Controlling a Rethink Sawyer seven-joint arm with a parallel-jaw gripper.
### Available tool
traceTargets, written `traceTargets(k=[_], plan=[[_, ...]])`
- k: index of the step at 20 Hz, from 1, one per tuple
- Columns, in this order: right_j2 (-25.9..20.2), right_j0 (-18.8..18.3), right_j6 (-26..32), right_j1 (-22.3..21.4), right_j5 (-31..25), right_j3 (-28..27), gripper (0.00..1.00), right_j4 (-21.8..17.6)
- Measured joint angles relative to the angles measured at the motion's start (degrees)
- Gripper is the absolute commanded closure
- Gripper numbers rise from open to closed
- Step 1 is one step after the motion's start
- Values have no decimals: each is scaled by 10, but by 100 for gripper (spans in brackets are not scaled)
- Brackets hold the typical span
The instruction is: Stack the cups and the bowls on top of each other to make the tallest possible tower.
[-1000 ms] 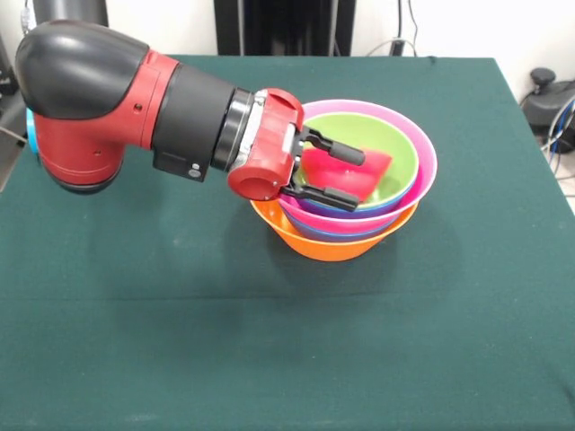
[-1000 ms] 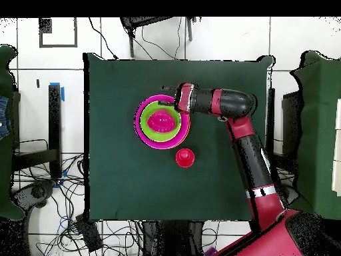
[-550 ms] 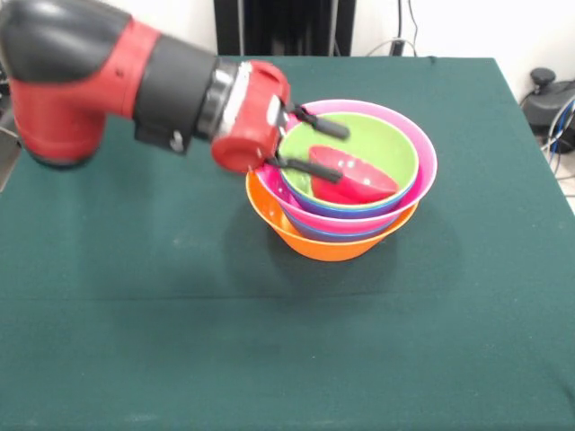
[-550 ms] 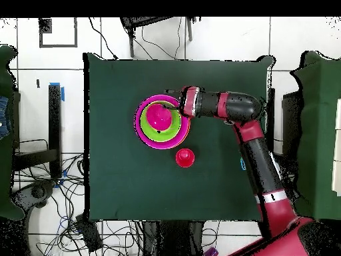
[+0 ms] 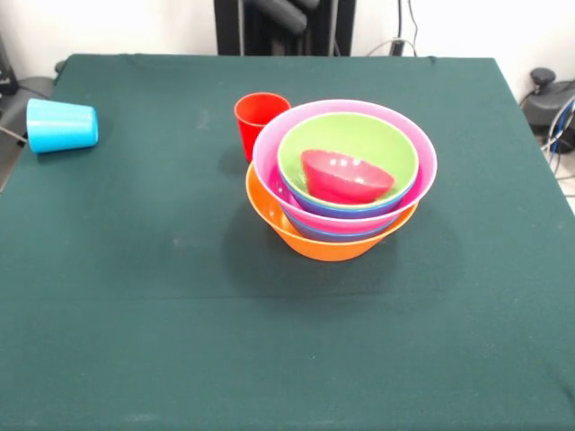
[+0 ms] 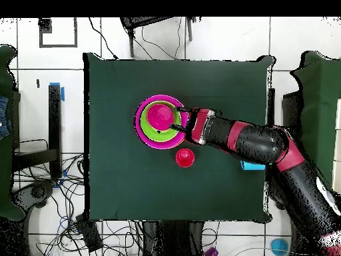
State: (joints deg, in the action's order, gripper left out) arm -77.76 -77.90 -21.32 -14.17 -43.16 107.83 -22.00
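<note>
From the front, the tower [image 5: 341,189] stands mid-desk: an orange bowl [image 5: 314,241] as base, a pink bowl [image 5: 422,180] nested in it with purple and blue rims just showing between, a green bowl [image 5: 395,148] inside that, and the small red bowl [image 5: 346,175] lying tilted on top, not seated level. A red cup [image 5: 259,121] stands upright just behind the tower, and a blue cup [image 5: 61,126] lies on its side near the desk [image 5: 135,314] edge, well apart. Only the gripper's fingertips show in this view, at the top edge. The sensible next step, I judge, is a cup onto the tower; it would sit best mouth-down on a levelled red bowl, so the tilt ought to be squared first or the cup lowered slowly and centred. From overhead, the arm reaches across the desk with the tool [image 6: 181,126] at the tower's rim, its fingers looking spread and holding nothing, though they are small and not certain. The red cup [image 6: 184,158] sits near the tower; the blue cup [image 6: 252,165] is mostly hidden under the arm. A green cup shows in neither view, and the lower bowls are hidden but for their rims.
</note>
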Motion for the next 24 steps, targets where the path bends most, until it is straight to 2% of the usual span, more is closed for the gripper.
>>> traceTargets(k=[2,3,6,9,11,12,13,14,15,17,21,22,23,24], plan=[[-15,-3,-56,-55,55,46,0,9],[-28,-2,-105,-99,99,81,0,19],[-45,6,-181,-163,168,129,0,35],[-47,33,-277,-235,261,181,0,50],[-24,78,-349,-283,342,214,0,52],[-12,94,-366,-294,363,220,0,52],[24,136,-400,-316,410,233,0,52],[43,157,-414,-324,431,238,0,52],[98,213,-440,-340,473,245,0,52],[151,266,-458,-350,509,249,0,51],[357,469,-483,-368,615,257,0,54],[379,490,-483,-368,623,258,0,54],[423,531,-483,-367,637,261,0,56],[440,546,-483,-367,640,262,0,57]])
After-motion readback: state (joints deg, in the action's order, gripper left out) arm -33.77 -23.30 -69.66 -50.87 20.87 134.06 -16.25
